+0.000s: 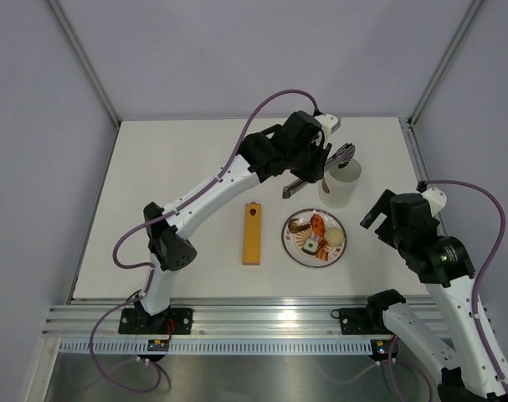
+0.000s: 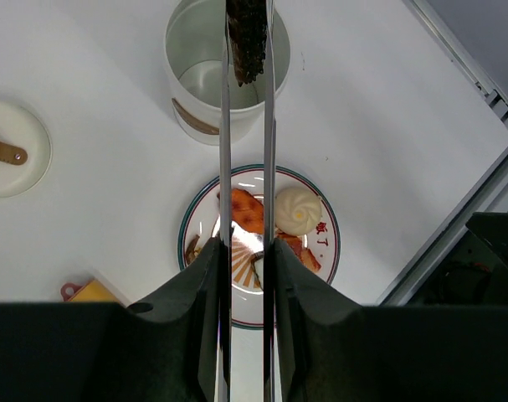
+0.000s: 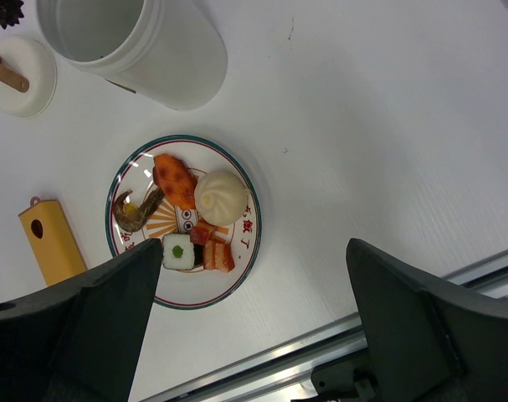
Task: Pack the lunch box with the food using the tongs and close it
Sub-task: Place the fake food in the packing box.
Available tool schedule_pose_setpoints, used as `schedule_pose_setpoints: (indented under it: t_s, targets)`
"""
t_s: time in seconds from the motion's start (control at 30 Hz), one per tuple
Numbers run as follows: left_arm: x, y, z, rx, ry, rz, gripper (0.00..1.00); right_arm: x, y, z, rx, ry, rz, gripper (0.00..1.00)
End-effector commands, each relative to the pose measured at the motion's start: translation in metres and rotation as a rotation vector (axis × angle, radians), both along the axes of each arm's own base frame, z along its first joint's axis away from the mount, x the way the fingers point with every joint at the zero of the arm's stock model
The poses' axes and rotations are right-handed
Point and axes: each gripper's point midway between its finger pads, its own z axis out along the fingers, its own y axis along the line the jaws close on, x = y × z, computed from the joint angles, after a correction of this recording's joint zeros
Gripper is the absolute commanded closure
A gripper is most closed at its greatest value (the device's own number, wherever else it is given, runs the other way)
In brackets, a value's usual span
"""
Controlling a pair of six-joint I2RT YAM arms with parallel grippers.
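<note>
Left claw (image 2: 245, 255) grips tongs (image 2: 226, 151) above lunch box (image 2: 181, 105).

The tongs (image 2: 226, 167) are bare metal, polished to a mirror shine along both arms. At their tips sits a dark food piece (image 2: 247, 42) with a rough, bristly surface. At the arms' near end, the fingers (image 2: 187, 318) of the left gripper (image 2: 247, 268) look like matt black plastic. Under the tips, the lunch box (image 2: 199, 84) is smooth, white and plastic-looking, with a soft sheen. Below the arms, the plate (image 2: 205, 219) looks glossy and glazed. The bun (image 2: 297, 209) on it is smooth and satiny. Off to the tongs' side, the lid (image 2: 19, 172) is matt white. The table (image 2: 387, 126) is matt white too.
</note>
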Motion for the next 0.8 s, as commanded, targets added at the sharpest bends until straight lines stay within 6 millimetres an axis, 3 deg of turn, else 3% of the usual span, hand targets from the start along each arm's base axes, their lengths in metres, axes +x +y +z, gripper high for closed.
schedule_pose_setpoints:
  t_s: [0.0,0.27,0.4,0.6,0.77]
  targets:
    - [0.015,-0.021,0.034,-0.120,-0.106,-0.039,1.00,0.001,-0.006,0.013,0.002,-0.036,-0.044,0.00]
    - [0.032,-0.029,-0.005,-0.089,-0.072,-0.026,1.00,0.000,-0.006,0.014,0.002,-0.033,-0.043,0.01]
    - [0.035,-0.028,-0.021,-0.071,-0.052,-0.021,0.87,0.000,-0.006,0.014,0.000,-0.031,-0.040,0.01]
    - [0.034,-0.028,-0.042,-0.039,-0.015,-0.026,0.61,0.000,-0.004,0.014,0.005,-0.027,-0.035,0.01]
    - [0.030,-0.030,-0.040,-0.051,-0.002,-0.037,0.50,0.000,-0.003,0.015,0.007,-0.028,-0.028,0.01]
